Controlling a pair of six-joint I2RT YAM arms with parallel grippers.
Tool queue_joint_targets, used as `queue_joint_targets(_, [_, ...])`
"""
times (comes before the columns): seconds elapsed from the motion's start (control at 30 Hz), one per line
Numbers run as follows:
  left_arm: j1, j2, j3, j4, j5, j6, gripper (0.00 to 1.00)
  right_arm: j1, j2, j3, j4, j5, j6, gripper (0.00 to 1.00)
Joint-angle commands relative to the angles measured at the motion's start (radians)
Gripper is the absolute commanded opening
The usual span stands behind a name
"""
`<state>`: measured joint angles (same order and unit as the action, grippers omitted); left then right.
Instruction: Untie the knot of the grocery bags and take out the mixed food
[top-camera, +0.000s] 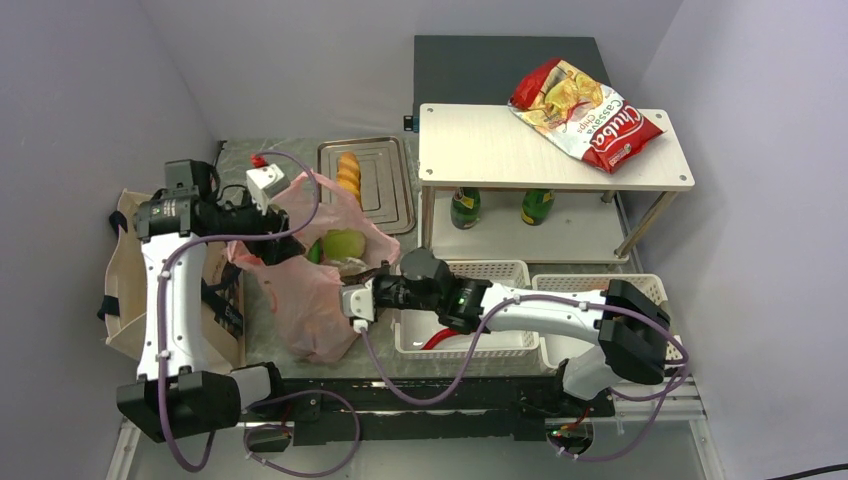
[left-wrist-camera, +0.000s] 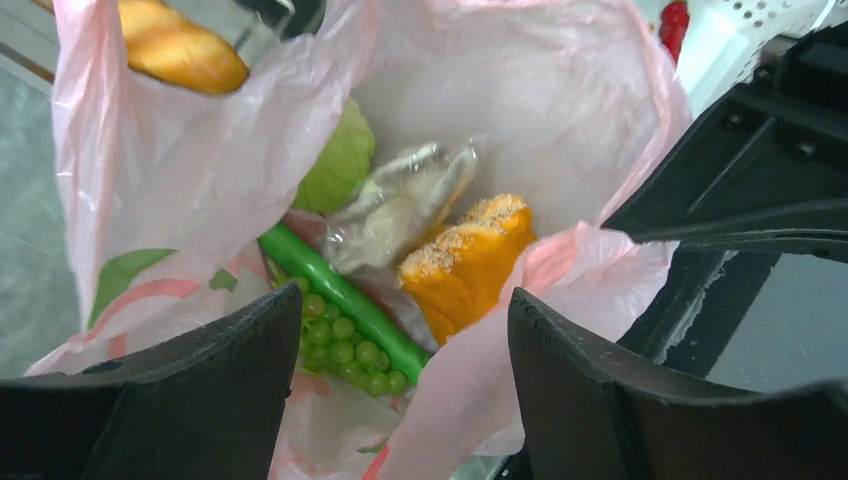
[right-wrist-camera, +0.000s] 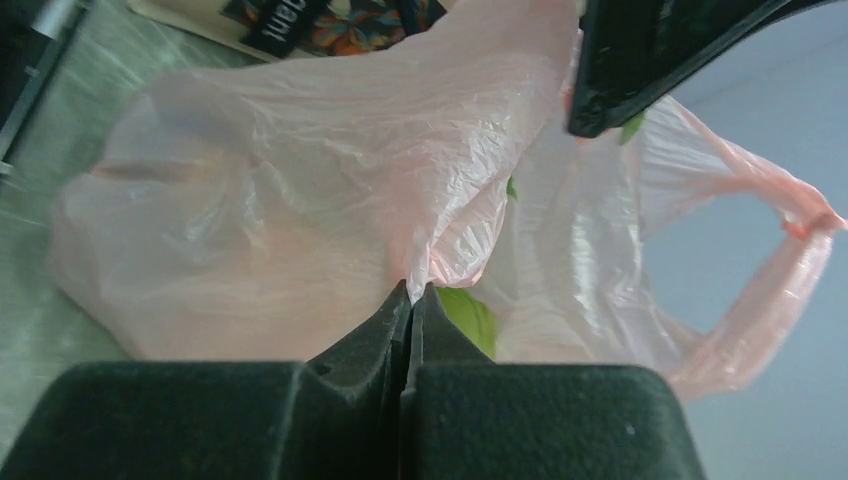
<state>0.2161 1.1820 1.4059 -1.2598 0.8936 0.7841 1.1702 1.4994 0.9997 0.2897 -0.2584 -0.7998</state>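
Right fingers (right-wrist-camera: 410, 310) pinch shut on the pink bag (right-wrist-camera: 300, 230) rim, centre frame; left fingers (top-camera: 272, 243) stand wide apart (upper left), angled into its mouth over bun (left-wrist-camera: 465, 265) and grapes (left-wrist-camera: 345, 350).

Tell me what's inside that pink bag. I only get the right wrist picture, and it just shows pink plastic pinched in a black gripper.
Observer: The left wrist view looks down into the pink bag. It holds green grapes, a long green vegetable, a cabbage and an orange-brown bun.
Operator: Is the other gripper holding anything?
Observer: No, the left gripper is open at the bag's mouth.
Operator: What's next to the bag?
Observer: In the top view, a white basket stands just right of it.
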Motion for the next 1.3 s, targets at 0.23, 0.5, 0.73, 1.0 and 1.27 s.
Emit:
queue_joint_targets(0.23, [-0.144,-0.017,-0.231,0.008,-0.133,-0.136,0.94,0.017,0.021,-0.148,0.554,0.135,-0.322,0.0])
queue_joint_targets(0.5, [-0.145,-0.051,-0.192,0.079,0.021,-0.162,0.41,0.019,0.014,-0.153,0.524,0.124,-0.289,0.1])
queue_joint_targets(0.73, [-0.145,-0.215,-0.16,0.158,0.091,-0.042,0.0,-0.016,-0.068,-0.08,0.194,0.114,-0.035,0.79])
queue_joint_targets(1.0, [-0.145,-0.452,-0.267,0.045,0.057,0.341,0.0,-0.131,-0.052,0.121,-0.135,-0.009,0.342,1.0])
queue_joint_targets(1.27, [-0.146,-0.739,-0.478,0.359,-0.049,0.318,0.0,-0.163,0.043,0.31,-0.383,-0.345,0.407,0.62])
